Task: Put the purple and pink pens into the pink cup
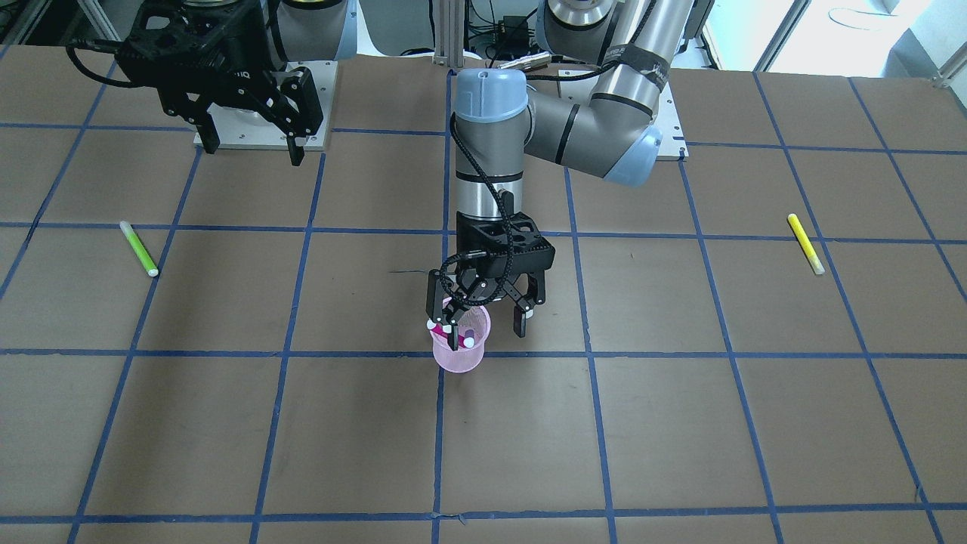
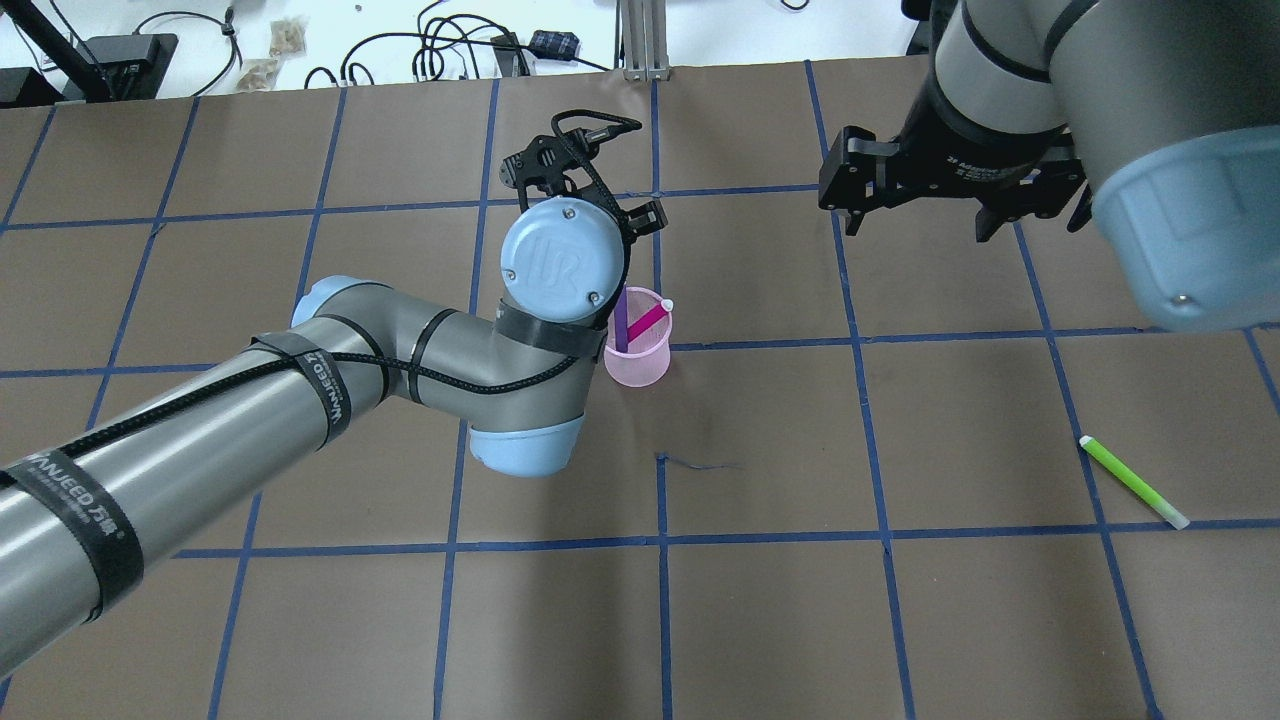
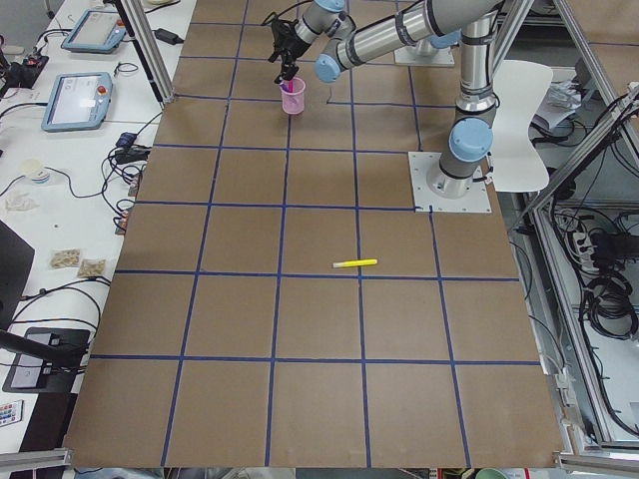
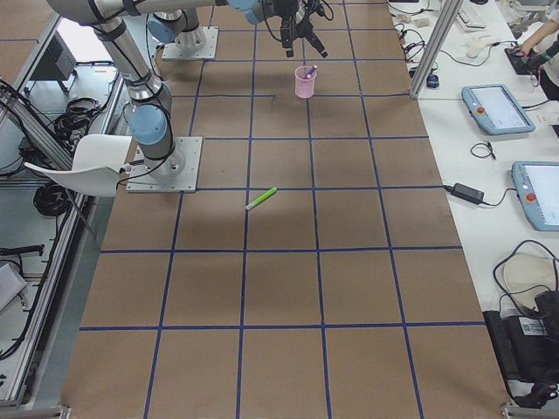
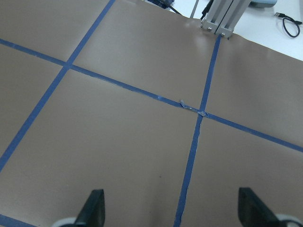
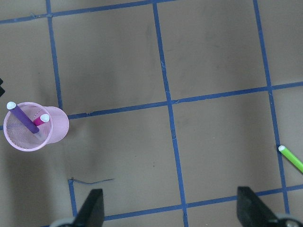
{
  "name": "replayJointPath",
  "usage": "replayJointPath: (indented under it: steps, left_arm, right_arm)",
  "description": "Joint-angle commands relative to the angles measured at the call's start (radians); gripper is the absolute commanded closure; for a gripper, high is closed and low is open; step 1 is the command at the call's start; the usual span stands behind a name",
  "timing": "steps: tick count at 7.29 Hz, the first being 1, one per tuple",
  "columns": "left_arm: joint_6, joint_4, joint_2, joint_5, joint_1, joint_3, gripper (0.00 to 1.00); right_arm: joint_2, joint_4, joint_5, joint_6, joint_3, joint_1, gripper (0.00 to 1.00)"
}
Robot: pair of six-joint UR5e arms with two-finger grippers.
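The pink mesh cup (image 1: 458, 349) (image 2: 640, 355) (image 6: 52, 130) stands upright near the table's middle. A purple pen (image 2: 621, 322) (image 6: 23, 118) and a pink pen (image 2: 648, 318) (image 6: 40, 120) stand slanted inside it, white caps up. My left gripper (image 1: 477, 321) (image 5: 173, 213) is open and empty. It hangs just above and beside the cup's rim; its wrist view shows only bare table. My right gripper (image 1: 253, 149) (image 2: 918, 222) (image 6: 173, 215) is open and empty, raised high near its base, well away from the cup.
A green pen (image 1: 140, 248) (image 2: 1133, 482) (image 6: 291, 158) lies on my right side of the table. A yellow pen (image 1: 805, 243) (image 3: 355, 263) lies on my left side. The brown table carries a blue tape grid. Monitors and cables sit beyond the far edge.
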Motion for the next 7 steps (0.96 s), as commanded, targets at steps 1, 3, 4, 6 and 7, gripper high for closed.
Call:
replayJointPath:
  steps: [1, 3, 4, 6, 7]
  left_arm:
    - [0.144, -0.402, 0.04, -0.052, 0.089, 0.161, 0.0]
    - [0.388, -0.658, 0.067, -0.17, 0.224, 0.261, 0.0]
    - [0.469, -0.773, 0.096, -0.181, 0.284, 0.266, 0.0]
    - [0.614, -0.951, 0.174, -0.19, 0.374, 0.277, 0.0]
    - [0.636, -1.035, 0.208, -0.189, 0.414, 0.277, 0.0]
  right_arm:
    - [0.0, 0.003, -0.001, 0.002, 0.005, 0.0, 0.0]
    - [0.0, 0.003, -0.003, 0.002, 0.005, 0.0, 0.0]
    - [0.0, 0.003, -0.001, 0.002, 0.005, 0.0, 0.0]
    - [0.0, 0.003, -0.001, 0.0, 0.005, 0.0, 0.0]
    - [0.0, 0.003, -0.003, 0.0, 0.005, 0.0, 0.0]
